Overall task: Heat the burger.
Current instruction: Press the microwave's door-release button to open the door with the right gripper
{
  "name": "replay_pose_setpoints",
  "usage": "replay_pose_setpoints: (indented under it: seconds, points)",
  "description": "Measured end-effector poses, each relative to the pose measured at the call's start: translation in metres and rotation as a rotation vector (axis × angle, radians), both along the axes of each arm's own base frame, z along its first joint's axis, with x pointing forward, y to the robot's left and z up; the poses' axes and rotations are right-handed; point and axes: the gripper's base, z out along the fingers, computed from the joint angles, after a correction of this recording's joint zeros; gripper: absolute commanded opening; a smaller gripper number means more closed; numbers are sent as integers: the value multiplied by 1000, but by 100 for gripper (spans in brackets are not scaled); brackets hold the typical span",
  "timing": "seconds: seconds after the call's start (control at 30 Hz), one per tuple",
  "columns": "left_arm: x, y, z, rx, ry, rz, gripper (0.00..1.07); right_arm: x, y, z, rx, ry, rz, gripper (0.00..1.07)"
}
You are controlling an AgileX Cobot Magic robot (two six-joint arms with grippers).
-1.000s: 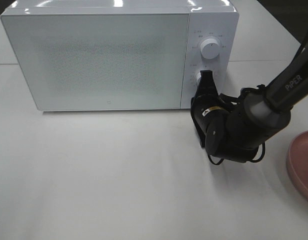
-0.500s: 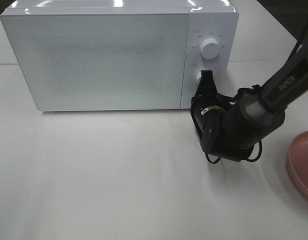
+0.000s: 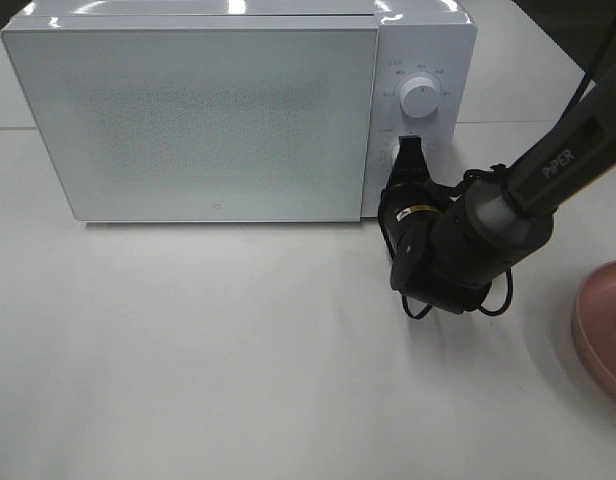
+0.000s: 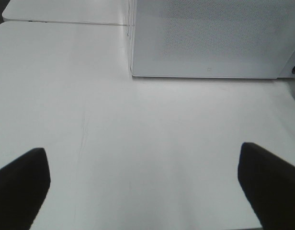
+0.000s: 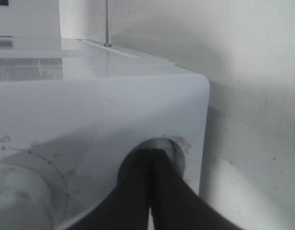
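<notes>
- White table [image 3: 238,350] carries a white microwave [image 3: 188,120], door closed; a pink plate [image 3: 603,320] sits at the table's right edge.
- Right gripper [image 3: 408,160]: fingers pressed together, tips against the lower knob [image 5: 175,152], under the upper dial [image 3: 420,97].
- Left gripper [image 4: 145,184]: 2 fingers spread wide above the table.
- None of the 3 views shows the burger; whether it lies behind the frosted door cannot be told.

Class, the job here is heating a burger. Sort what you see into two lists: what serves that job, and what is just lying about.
Serves the job:
- microwave, door closed
- upper knob
- lower knob
- right gripper, shut, at that knob

Lying about:
- plate, at the right edge
- left gripper, open over the table

The burger is not in view.
</notes>
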Motion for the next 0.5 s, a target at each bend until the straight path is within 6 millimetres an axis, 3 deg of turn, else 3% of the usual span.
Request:
replay_pose_setpoints:
  seconds: [0.5]
  points:
    - [0,0,0,0,0,0,100,2,1,0,-6,18,0,0]
